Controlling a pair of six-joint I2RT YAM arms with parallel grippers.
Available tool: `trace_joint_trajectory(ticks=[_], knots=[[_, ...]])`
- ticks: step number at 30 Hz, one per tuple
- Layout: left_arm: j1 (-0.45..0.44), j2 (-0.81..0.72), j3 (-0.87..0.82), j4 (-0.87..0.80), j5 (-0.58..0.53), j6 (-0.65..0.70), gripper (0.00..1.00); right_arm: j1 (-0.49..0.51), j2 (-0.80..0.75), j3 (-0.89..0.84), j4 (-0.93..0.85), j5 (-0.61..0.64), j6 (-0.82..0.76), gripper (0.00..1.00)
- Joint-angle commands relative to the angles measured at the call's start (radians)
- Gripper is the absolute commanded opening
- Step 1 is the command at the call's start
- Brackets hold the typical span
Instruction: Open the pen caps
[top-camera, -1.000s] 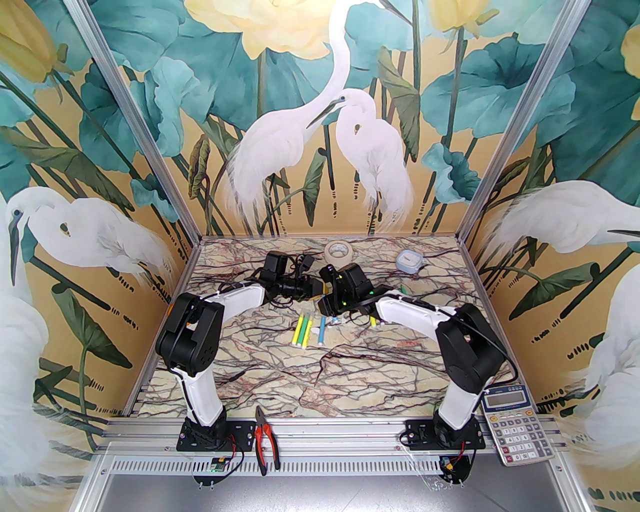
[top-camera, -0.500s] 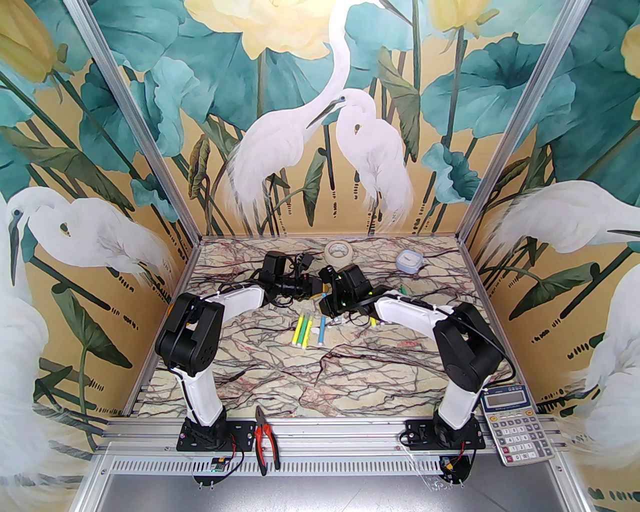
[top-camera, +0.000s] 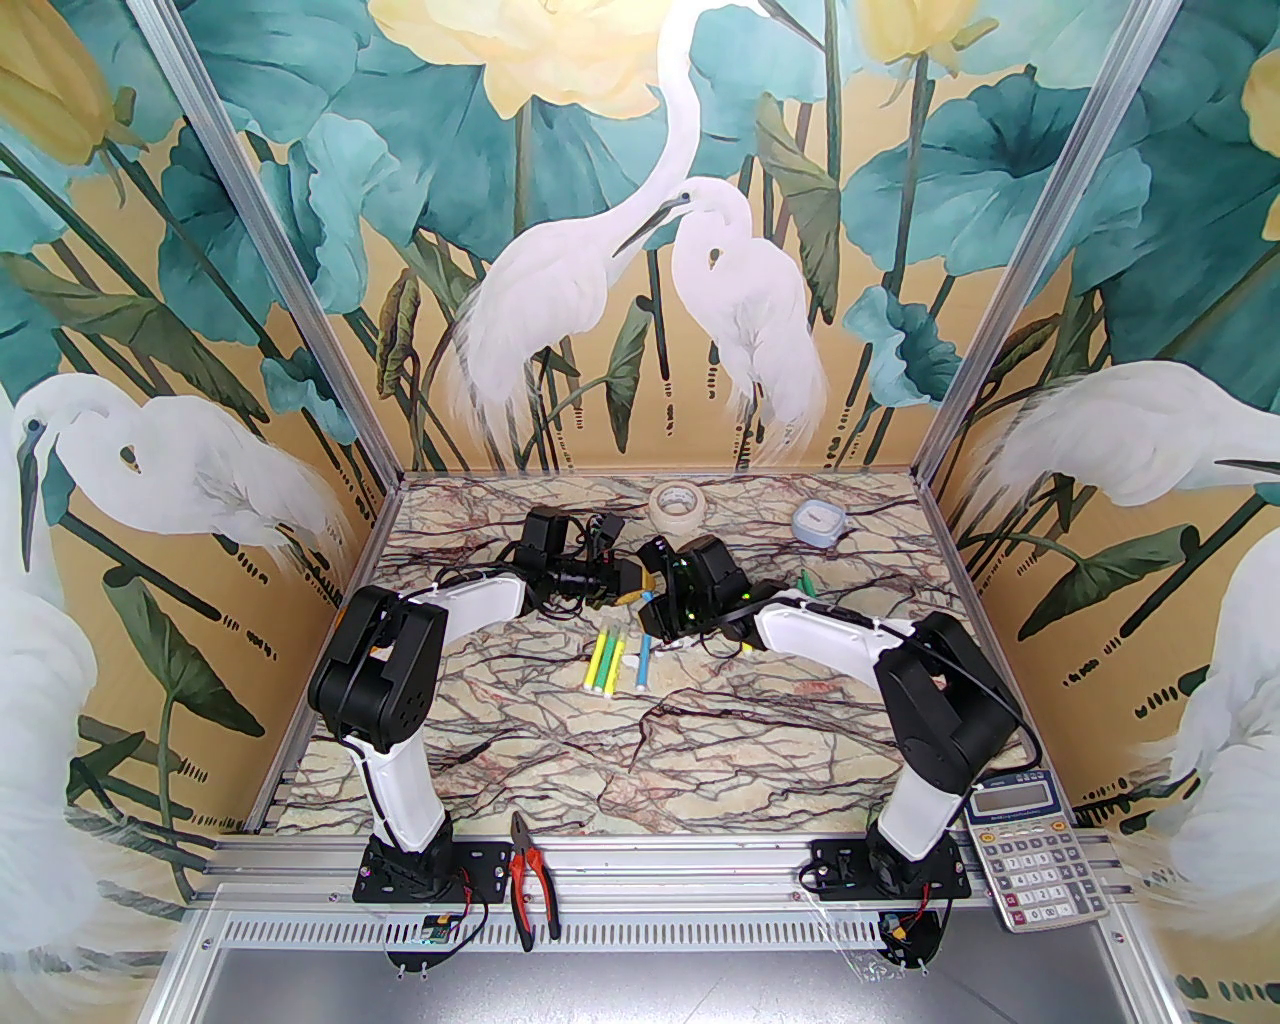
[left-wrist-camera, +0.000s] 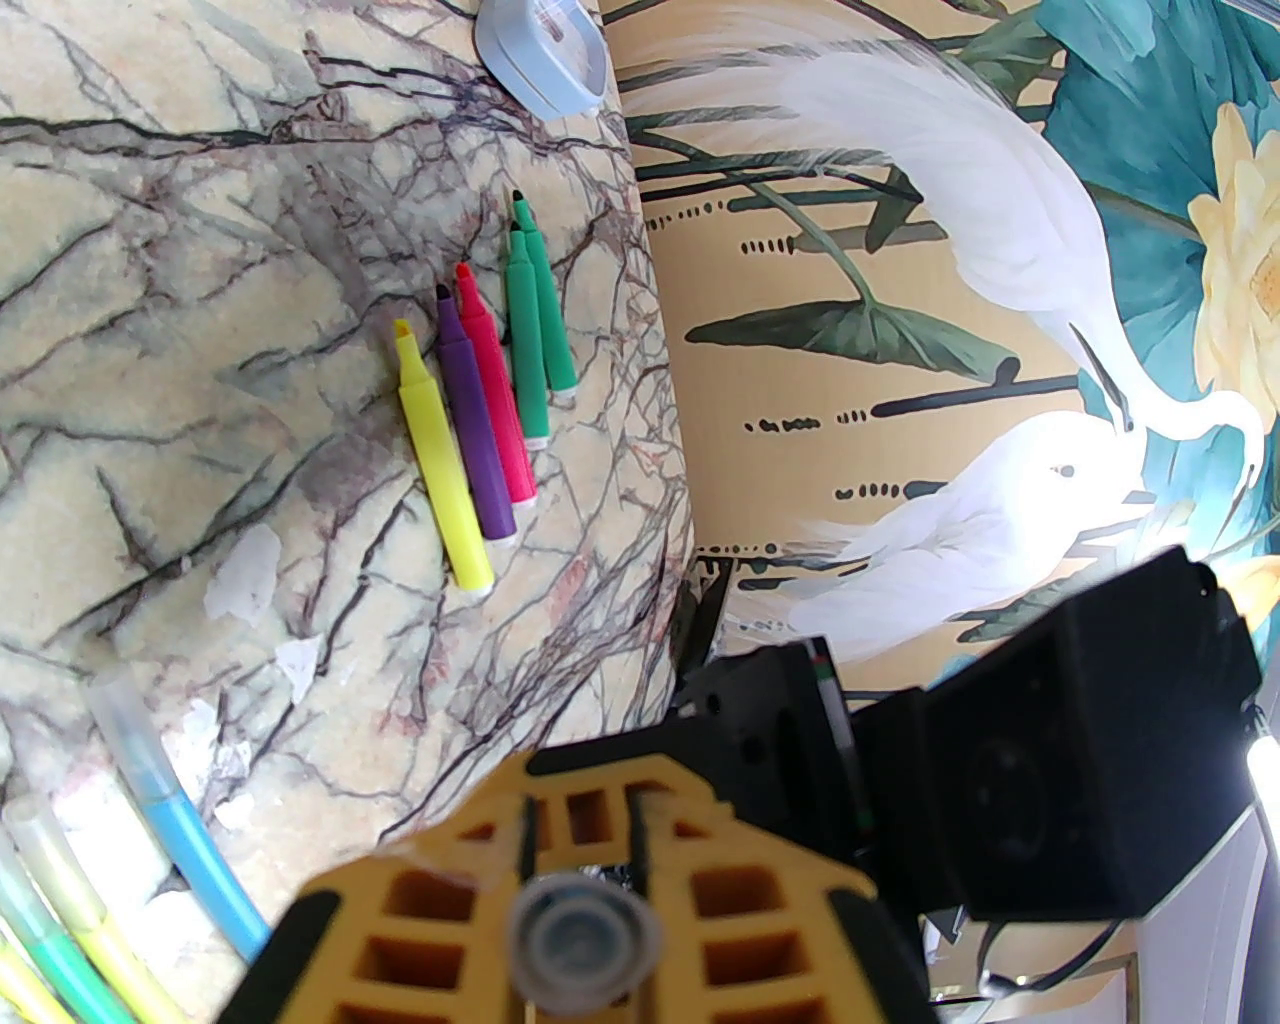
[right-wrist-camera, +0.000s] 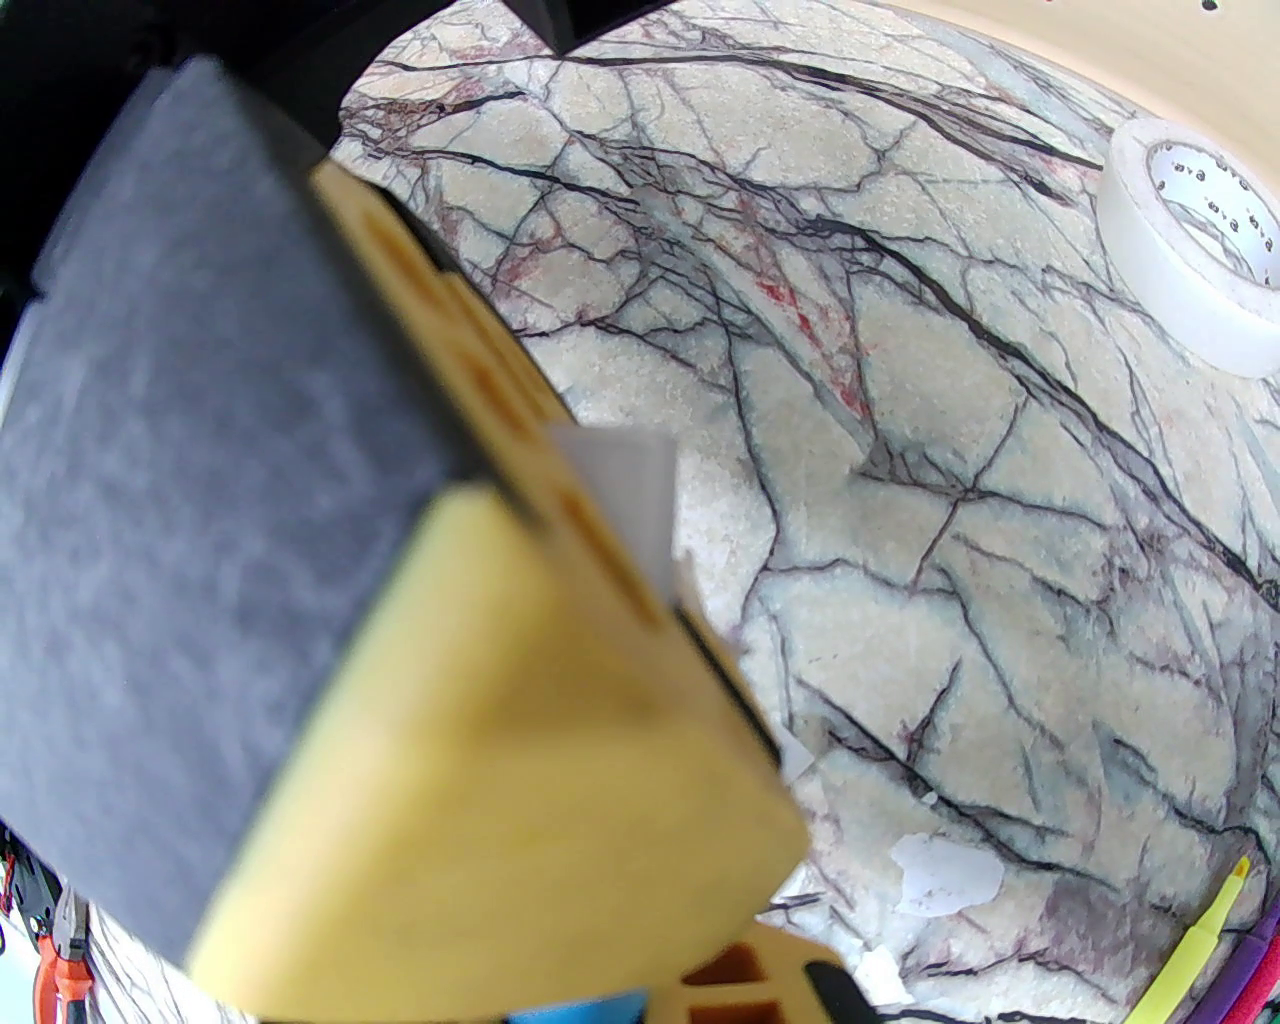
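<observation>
Over the middle of the table my left gripper (top-camera: 630, 590) and right gripper (top-camera: 652, 602) meet tip to tip. In the left wrist view my yellow fingers (left-wrist-camera: 430, 900) are shut on a pale translucent pen cap (left-wrist-camera: 583, 935), seen end-on. The right wrist view shows the same cap (right-wrist-camera: 625, 500) sticking out past a yellow finger, with a blue marker body (right-wrist-camera: 590, 1005) at my own fingers below. Whether cap and marker are apart is hidden. Capped yellow and green markers (top-camera: 605, 662) and a blue one (top-camera: 643, 668) lie below the grippers. Several uncapped markers (left-wrist-camera: 470, 430) lie in a row.
A tape roll (top-camera: 677, 500) and a pale blue container (top-camera: 818, 521) sit near the back wall. Two green markers (top-camera: 805, 580) lie beyond the right forearm. Red-handled pliers (top-camera: 527, 880) and a calculator (top-camera: 1030, 850) rest on the front rail. White scraps (left-wrist-camera: 245, 585) lie on the marble.
The right arm has shifted slightly and its wrist has turned, uncovering more of the green markers behind it. Both grippers stay together, and the markers on the table have not moved.
</observation>
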Motion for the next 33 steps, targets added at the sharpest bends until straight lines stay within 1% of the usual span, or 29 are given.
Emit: trace_joint_trajectory(ticks=[1, 8, 16, 19, 22, 26, 33], knots=[[0.1, -0.013, -0.005, 0.027, -0.149, -0.023, 0.03, 0.0, -0.049, -0.045, -0.133, -0.028, -0.049, 0.0], [0.11, -0.01, 0.005, -0.021, -0.201, -0.018, 0.01, 0.0, -0.069, -0.062, -0.168, -0.013, -0.084, 0.0], [0.114, -0.009, 0.011, -0.03, -0.215, -0.024, 0.0, 0.0, -0.088, -0.08, -0.197, 0.012, -0.107, 0.0], [0.114, -0.009, 0.021, -0.058, -0.214, -0.004, 0.0, -0.003, -0.092, -0.087, -0.19, 0.028, -0.104, 0.0], [0.114, -0.008, 0.044, -0.153, -0.244, 0.06, 0.0, -0.01, -0.084, -0.082, -0.176, 0.07, -0.075, 0.0], [0.114, -0.022, 0.085, -0.359, -0.346, 0.192, 0.0, -0.027, -0.045, -0.062, -0.171, 0.171, -0.022, 0.0], [0.114, -0.052, 0.127, -0.62, -0.542, 0.352, 0.01, -0.07, 0.032, -0.007, -0.18, 0.311, 0.081, 0.0]])
